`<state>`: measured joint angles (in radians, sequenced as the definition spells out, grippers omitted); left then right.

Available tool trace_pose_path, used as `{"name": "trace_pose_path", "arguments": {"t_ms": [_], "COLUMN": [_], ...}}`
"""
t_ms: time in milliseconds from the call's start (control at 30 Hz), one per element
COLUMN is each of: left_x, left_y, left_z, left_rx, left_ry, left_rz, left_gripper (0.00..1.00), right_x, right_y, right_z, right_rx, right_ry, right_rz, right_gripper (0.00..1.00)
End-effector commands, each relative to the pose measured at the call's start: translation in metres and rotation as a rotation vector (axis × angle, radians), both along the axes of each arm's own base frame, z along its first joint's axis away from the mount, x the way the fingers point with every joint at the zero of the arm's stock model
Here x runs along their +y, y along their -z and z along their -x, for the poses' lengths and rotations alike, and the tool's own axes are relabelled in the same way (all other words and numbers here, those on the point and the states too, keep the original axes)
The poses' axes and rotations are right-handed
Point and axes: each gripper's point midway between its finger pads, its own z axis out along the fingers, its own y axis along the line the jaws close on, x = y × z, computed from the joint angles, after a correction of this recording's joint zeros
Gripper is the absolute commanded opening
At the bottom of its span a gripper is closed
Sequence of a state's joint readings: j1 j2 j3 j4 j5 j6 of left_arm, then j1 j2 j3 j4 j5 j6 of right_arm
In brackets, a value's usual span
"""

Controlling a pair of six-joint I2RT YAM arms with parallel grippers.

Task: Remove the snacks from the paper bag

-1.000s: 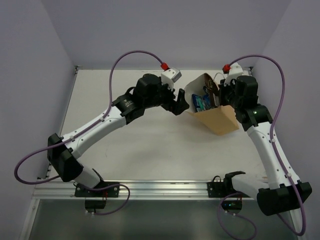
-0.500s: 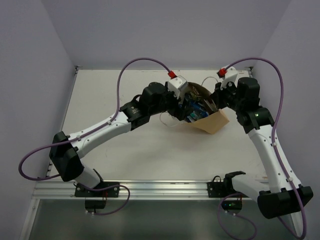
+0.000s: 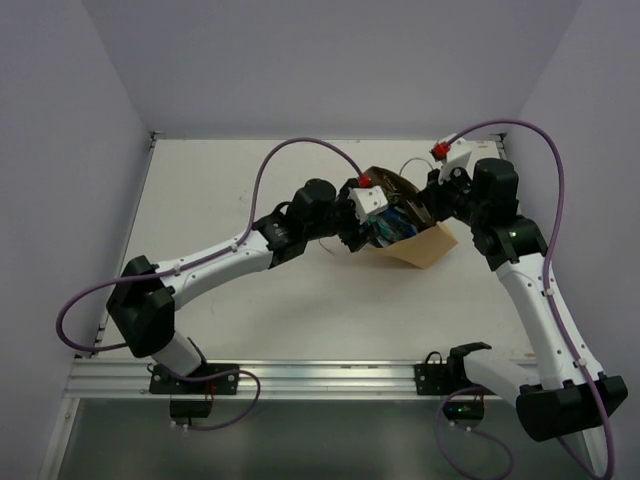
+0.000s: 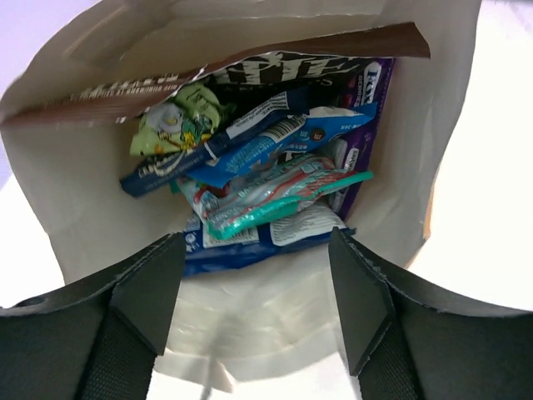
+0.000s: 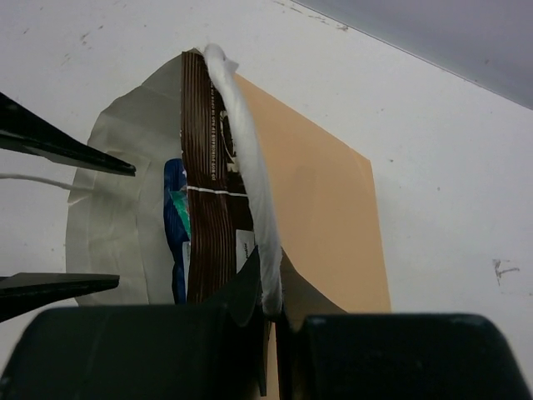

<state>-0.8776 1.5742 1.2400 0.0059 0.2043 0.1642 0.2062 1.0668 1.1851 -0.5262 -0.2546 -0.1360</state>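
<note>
The tan paper bag [image 3: 428, 245] is held up at a tilt, mouth facing left. My right gripper [image 3: 438, 200] is shut on the upper rim of the paper bag [image 5: 325, 200], pinching the pale edge between its fingers [image 5: 268, 287]. The open left gripper [image 3: 368, 228] sits in the mouth of the paper bag [image 4: 75, 208] with only the bag's lower wall between its fingers [image 4: 150, 283]. Inside the bag are piled the snacks [image 4: 266, 167]: a long dark brown packet [image 4: 250, 62] on top, blue packets [image 4: 275, 137], a teal-and-red pouch [image 4: 283, 187] and a green one [image 4: 175, 125].
White tabletop [image 3: 220, 180] spreads to the left and front of the bag. Purple walls close in the back and both sides. A thin white cord handle [image 3: 325, 242] trails on the table beside the left gripper. Purple cables arc above both arms.
The left gripper has moved down at the bag's mouth, and its jaws have narrowed a little. The bag has shifted left. The right gripper's hold on the rim is unchanged.
</note>
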Motion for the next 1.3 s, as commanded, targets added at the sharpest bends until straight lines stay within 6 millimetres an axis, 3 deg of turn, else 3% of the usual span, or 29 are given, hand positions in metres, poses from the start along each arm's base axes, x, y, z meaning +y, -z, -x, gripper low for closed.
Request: {"name": "trace_pose_path", "arguments": {"t_ms": [0,100,367,467,667,967,1067,1267], "left_x": [-0.011,-0.013,-0.022,-0.024,-0.024,-0.036,-0.039,-0.039], "left_y": [-0.002,0.008,0.015,0.022,0.015,0.013,0.012,0.006], "left_z": [-0.006,-0.012,-0.019,-0.024,-0.029,-0.039,-0.033,-0.013], "left_rx": [-0.199,-0.264,-0.317,-0.319,-0.353,-0.368,-0.354,-0.31], "left_ry": [0.115,0.156,0.219,0.211,0.192,0.182,0.215,0.291], "left_rz": [-0.042,-0.079,-0.098,-0.116,-0.115,-0.097,-0.091,-0.089], "left_gripper": [0.75,0.64,0.54,0.55,0.59,0.56,0.51,0.5], "right_x": [0.007,0.01,0.014,0.017,0.022,0.027,0.028,0.029], "right_y": [-0.018,-0.019,-0.025,-0.024,-0.018,-0.018,-0.016,-0.015], "right_z": [0.004,0.008,0.017,0.021,0.025,0.024,0.024,0.025], "right_rx": [-0.073,-0.076,-0.092,-0.085,-0.08,-0.083,-0.08,-0.082], "right_ry": [-0.047,-0.056,-0.077,-0.094,-0.115,-0.128,-0.133,-0.132], "right_rz": [-0.006,-0.007,-0.015,-0.028,-0.043,-0.053,-0.055,-0.054], "right_gripper": [0.0,0.0,0.0,0.0,0.0,0.0,0.0,0.0]}}
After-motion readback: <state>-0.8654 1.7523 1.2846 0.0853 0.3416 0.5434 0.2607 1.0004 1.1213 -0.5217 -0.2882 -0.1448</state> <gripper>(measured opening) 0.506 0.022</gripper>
